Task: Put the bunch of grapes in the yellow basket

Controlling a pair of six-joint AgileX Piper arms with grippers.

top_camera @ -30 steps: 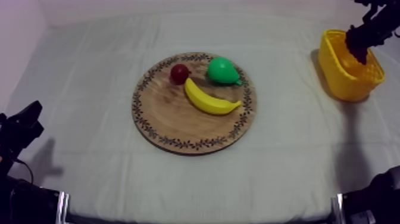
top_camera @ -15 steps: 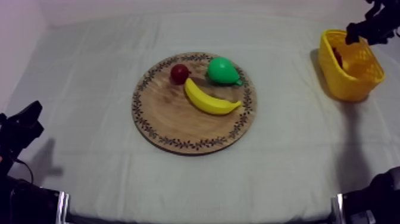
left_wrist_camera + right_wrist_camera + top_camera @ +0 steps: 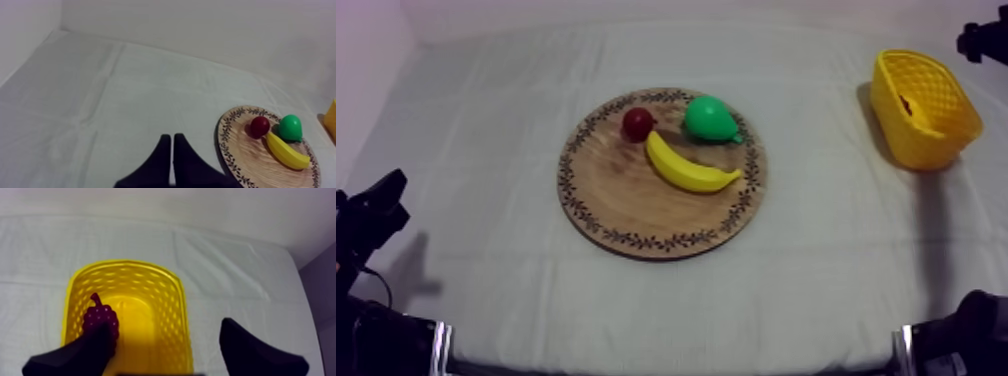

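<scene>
The bunch of grapes (image 3: 101,319), dark purple, lies inside the yellow basket (image 3: 130,265) against its wall. My right gripper (image 3: 167,329) hangs open above the basket, its fingers wide apart and holding nothing. In the top view the basket (image 3: 924,108) stands at the far right with a dark spot of grapes (image 3: 906,101) inside, and the right gripper (image 3: 981,40) is beyond it at the upper right edge. My left gripper (image 3: 172,145) is shut on nothing, low over the cloth left of the wooden board (image 3: 240,155). It rests at the lower left (image 3: 374,215).
On the round wooden board (image 3: 636,205) in the table's middle lie a small red fruit (image 3: 638,123), a green pear (image 3: 711,118) and a banana (image 3: 688,167). Bare cloth stretches between the board and the basket.
My right gripper has lifted out of the basket and drawn back toward the upper right, leaving the grapes inside. The left arm has not moved.
</scene>
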